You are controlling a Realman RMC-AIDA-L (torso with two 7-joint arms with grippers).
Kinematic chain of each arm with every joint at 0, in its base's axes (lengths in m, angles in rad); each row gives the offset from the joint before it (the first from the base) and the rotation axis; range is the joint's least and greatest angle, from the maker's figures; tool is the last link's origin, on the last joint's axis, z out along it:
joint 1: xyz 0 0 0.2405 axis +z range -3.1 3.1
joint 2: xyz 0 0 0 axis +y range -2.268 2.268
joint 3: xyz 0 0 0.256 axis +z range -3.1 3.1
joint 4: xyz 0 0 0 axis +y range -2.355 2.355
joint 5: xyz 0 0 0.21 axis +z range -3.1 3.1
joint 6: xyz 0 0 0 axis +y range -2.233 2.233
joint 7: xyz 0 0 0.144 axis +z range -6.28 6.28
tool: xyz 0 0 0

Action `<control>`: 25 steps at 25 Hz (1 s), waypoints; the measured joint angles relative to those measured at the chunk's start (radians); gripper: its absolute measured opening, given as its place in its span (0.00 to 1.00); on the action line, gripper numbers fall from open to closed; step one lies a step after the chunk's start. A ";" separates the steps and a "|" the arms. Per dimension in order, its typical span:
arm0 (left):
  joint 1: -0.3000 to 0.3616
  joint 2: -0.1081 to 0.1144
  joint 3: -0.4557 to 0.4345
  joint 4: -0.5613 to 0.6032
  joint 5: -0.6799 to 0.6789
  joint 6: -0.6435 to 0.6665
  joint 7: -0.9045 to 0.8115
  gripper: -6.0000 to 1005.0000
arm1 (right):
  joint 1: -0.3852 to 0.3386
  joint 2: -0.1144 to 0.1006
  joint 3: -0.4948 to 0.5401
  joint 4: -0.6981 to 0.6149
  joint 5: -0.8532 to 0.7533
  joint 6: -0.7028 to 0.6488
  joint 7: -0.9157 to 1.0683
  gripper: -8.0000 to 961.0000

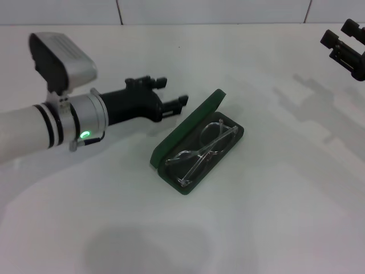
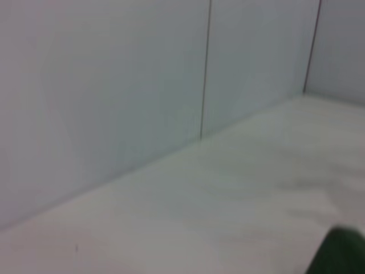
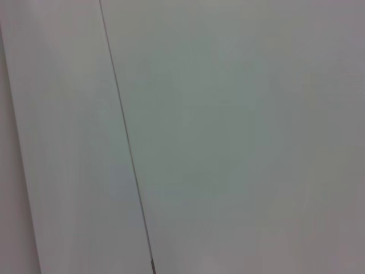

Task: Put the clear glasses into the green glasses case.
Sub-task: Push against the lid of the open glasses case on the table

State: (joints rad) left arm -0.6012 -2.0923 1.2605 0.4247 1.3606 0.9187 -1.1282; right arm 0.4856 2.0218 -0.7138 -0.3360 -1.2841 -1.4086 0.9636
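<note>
The green glasses case (image 1: 180, 181) lies open on the white table, its lid (image 1: 191, 127) tilted up on the left side. The clear glasses (image 1: 202, 151) rest folded inside the case's black tray. My left gripper (image 1: 167, 93) hovers open just left of the lid's far end, with nothing between its fingers and not touching the case. A dark green corner of the case (image 2: 340, 252) shows at the edge of the left wrist view. My right gripper (image 1: 340, 33) is parked high at the far right, open and empty.
The white table (image 1: 274, 217) stretches around the case, with a tiled wall behind it (image 2: 114, 85). The right wrist view shows only the wall (image 3: 228, 142). The left arm's grey camera housing (image 1: 63, 60) sits above its wrist.
</note>
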 joint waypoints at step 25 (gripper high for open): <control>0.061 0.001 0.061 0.018 -0.037 0.138 -0.042 0.70 | 0.045 -0.003 -0.012 0.016 -0.003 0.068 -0.021 0.66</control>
State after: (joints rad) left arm -0.5402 -2.0908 1.3214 0.4428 1.3231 1.0571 -1.1700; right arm 0.5305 2.0187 -0.7261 -0.3200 -1.2871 -1.3405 0.9429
